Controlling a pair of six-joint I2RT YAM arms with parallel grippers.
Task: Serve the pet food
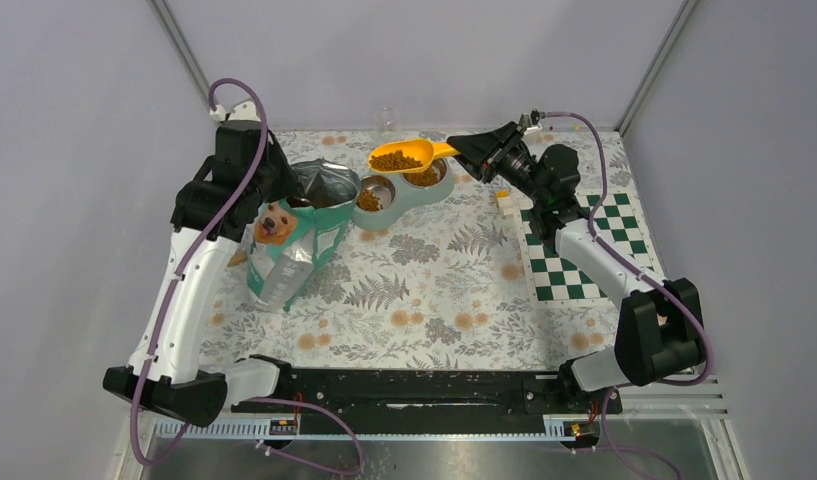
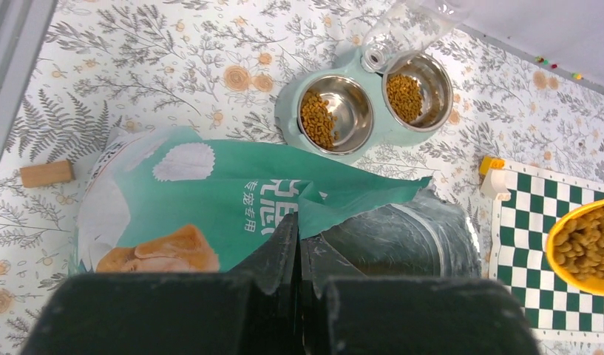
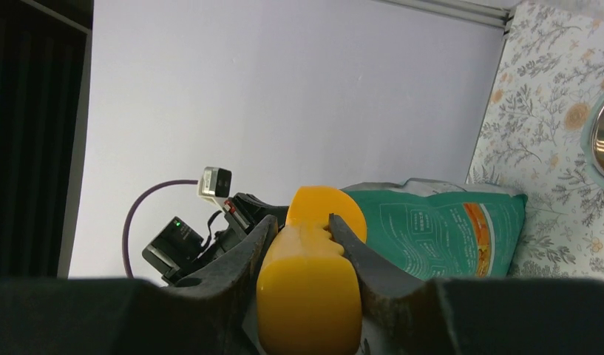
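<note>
The right gripper [image 1: 481, 150], half-closed round the handle of the orange scoop [image 1: 409, 155], holds the pet food [image 1: 396, 160] aloft to its left, the scoop lying left-to-right, seemingly over the far-centre feeder [image 1: 396, 198], while the left gripper [image 2: 299, 255] pinches the bag [image 2: 210, 200] tight.

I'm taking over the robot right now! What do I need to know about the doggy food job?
Left gripper: shut on the rim of the bag, which stands open.
Right gripper: shut on the handle of the orange scoop, held up by the bowls and loaded with pet food.
Done: both bowls of the double feeder hold some pet food.
Left: probably tip this scoopful into a bowl, then put the scoop down and let go of the bag.
</note>
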